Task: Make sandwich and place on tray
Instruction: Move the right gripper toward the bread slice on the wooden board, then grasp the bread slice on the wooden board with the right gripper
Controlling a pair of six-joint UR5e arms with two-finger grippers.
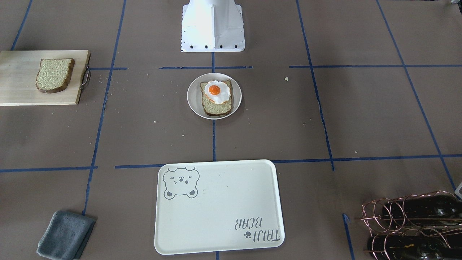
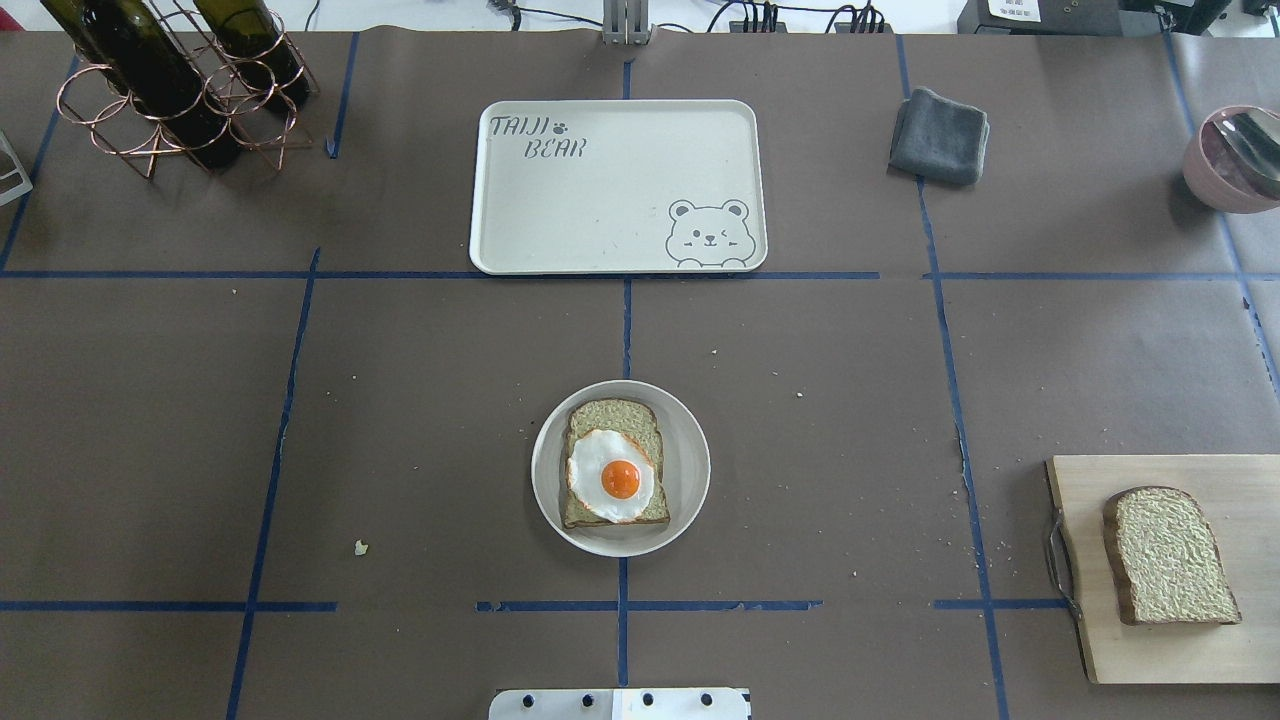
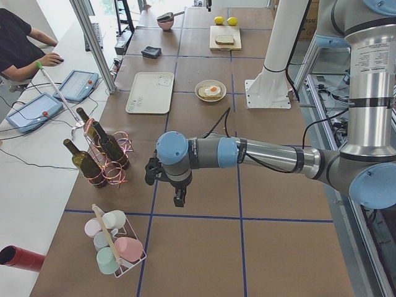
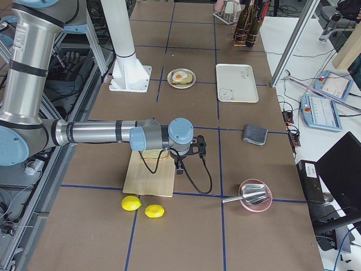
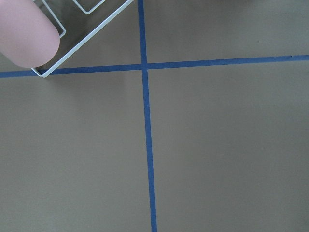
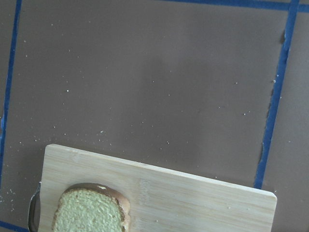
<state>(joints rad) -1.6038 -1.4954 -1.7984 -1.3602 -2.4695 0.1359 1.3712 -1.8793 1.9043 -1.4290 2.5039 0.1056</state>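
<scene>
Sandwich (image 2: 617, 466) lies open-faced on a plate (image 2: 690, 470), spare slice (image 2: 1170, 555) at 3 o'clock. Left tool (image 3: 179, 197), right tool (image 4: 179, 168): opening cannot be told, both holding nothing.

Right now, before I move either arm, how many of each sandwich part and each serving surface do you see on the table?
Brown-crusted bread slices: 2
White fried egg with orange yolk: 1
Small round cream plate: 1
Pale wooden board: 1
Large cream bear-print tray: 1
Total: 6
</scene>
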